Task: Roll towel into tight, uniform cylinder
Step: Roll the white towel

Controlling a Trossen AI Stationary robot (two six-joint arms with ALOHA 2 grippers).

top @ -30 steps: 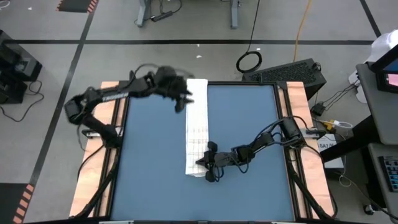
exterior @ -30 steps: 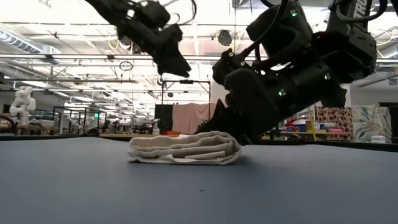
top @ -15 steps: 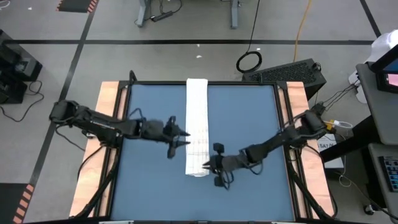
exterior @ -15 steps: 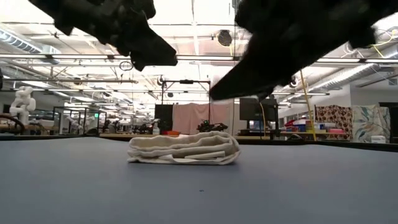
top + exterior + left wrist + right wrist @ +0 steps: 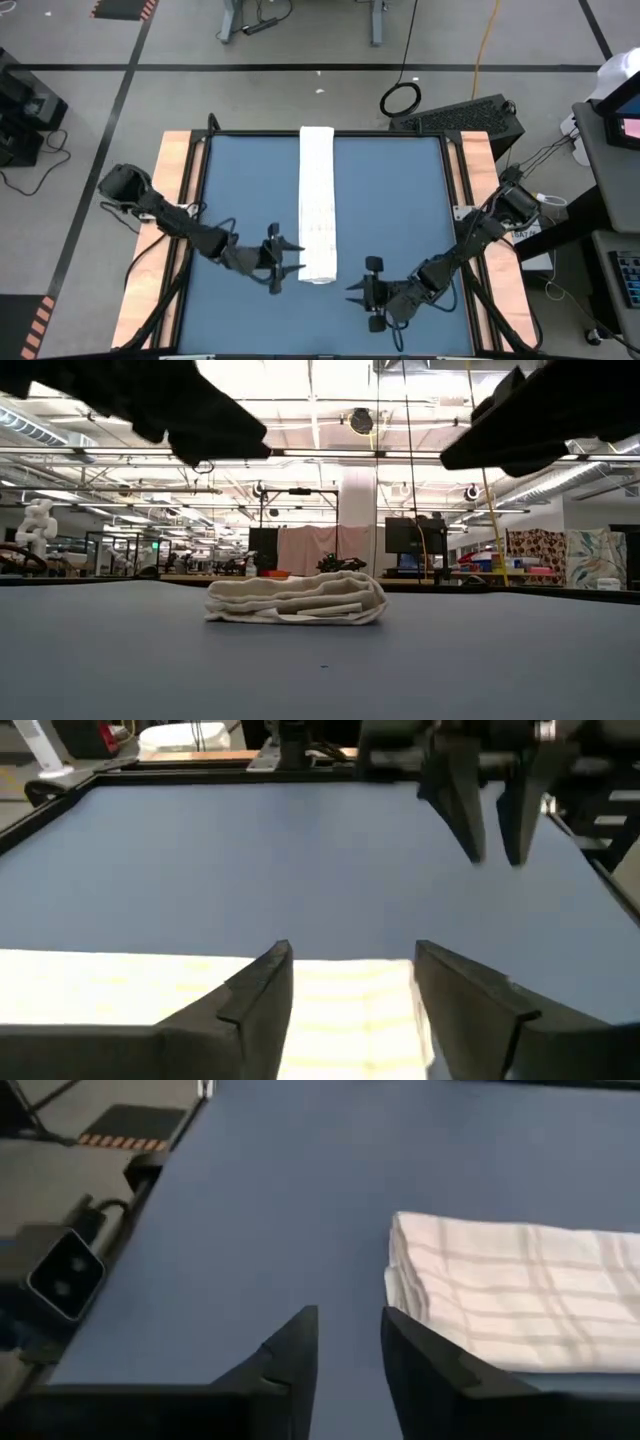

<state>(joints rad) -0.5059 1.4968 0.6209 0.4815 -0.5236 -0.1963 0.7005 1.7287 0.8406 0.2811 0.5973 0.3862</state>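
The white towel [image 5: 318, 205] with faint grey grid lines lies folded into a long narrow strip, running from the table's far edge toward the near edge. Its near end [image 5: 295, 600] rests on the blue table in stacked layers. My left gripper [image 5: 297, 258] is open and hovers just left of the near end, pointing at it; the towel shows under its fingers in the left wrist view [image 5: 330, 1010]. My right gripper [image 5: 352, 291] is open, right of and nearer than the towel's end [image 5: 500, 1295], and clear of it.
The blue table [image 5: 400, 200] has a dark rim and wooden side strips [image 5: 178, 160]. Both arms hang low over the near part of the table, one on each side of the towel [image 5: 190, 415] [image 5: 545, 410]. Cables and equipment lie on the floor beyond the table.
My left gripper has swept from the towel's far end toward the near edge, along the towel's left side, and stands beside its near end. My right gripper has drawn back from the towel's near end toward the near right. The towel has not moved.
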